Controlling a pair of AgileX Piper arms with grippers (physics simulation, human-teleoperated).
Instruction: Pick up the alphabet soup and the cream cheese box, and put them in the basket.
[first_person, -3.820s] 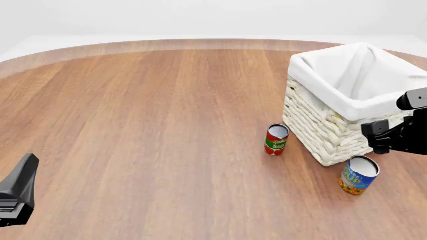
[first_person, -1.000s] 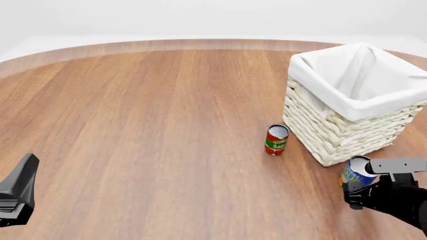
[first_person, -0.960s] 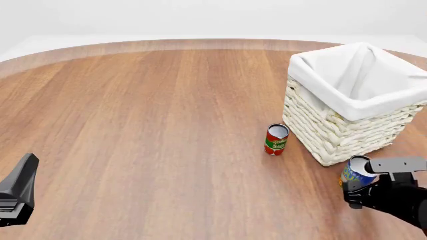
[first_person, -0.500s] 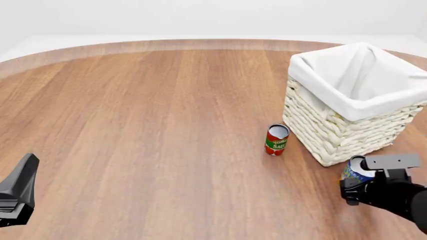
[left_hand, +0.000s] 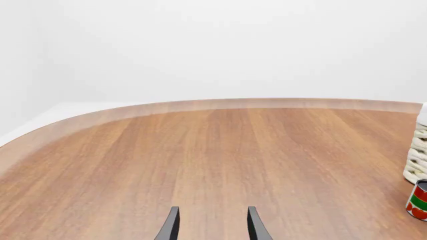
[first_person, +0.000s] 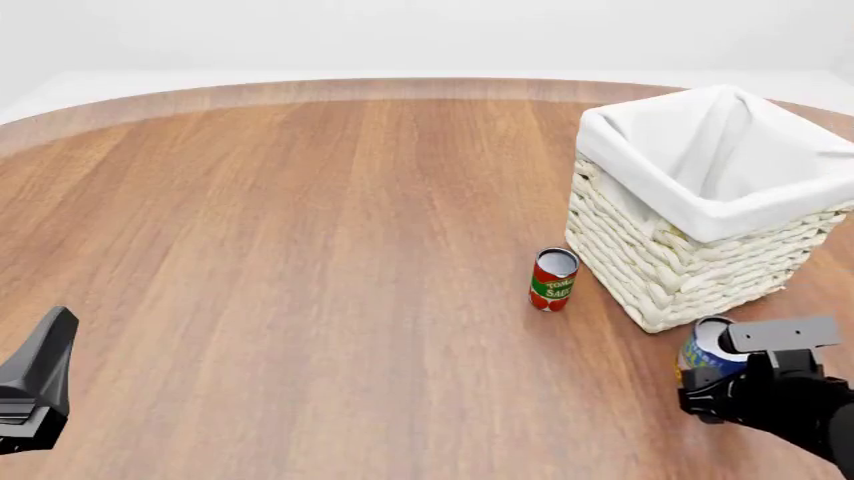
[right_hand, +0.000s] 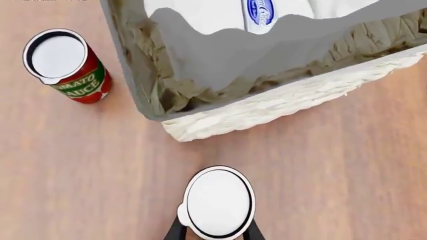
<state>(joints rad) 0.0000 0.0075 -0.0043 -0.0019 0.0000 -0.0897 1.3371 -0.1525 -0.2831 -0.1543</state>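
Around your right hand (first_person: 747, 375) the room is tight: the alphabet soup (first_person: 707, 352) stands just beside the basket (first_person: 667, 270), whose woven wall rises behind it. The tomato sauce can (first_person: 553, 279) stands near the basket's other low corner. Above the basket the way is open. To the left, the surface (first_person: 294, 250) is wide and bare.

Two cans, the alphabet soup (first_person: 703, 350) and a tomato sauce can (first_person: 553, 279); one basket (first_person: 681, 260); one cream cheese box (right_hand: 260, 11).

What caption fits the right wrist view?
Right gripper fingers straddle the alphabet soup beside the basket.
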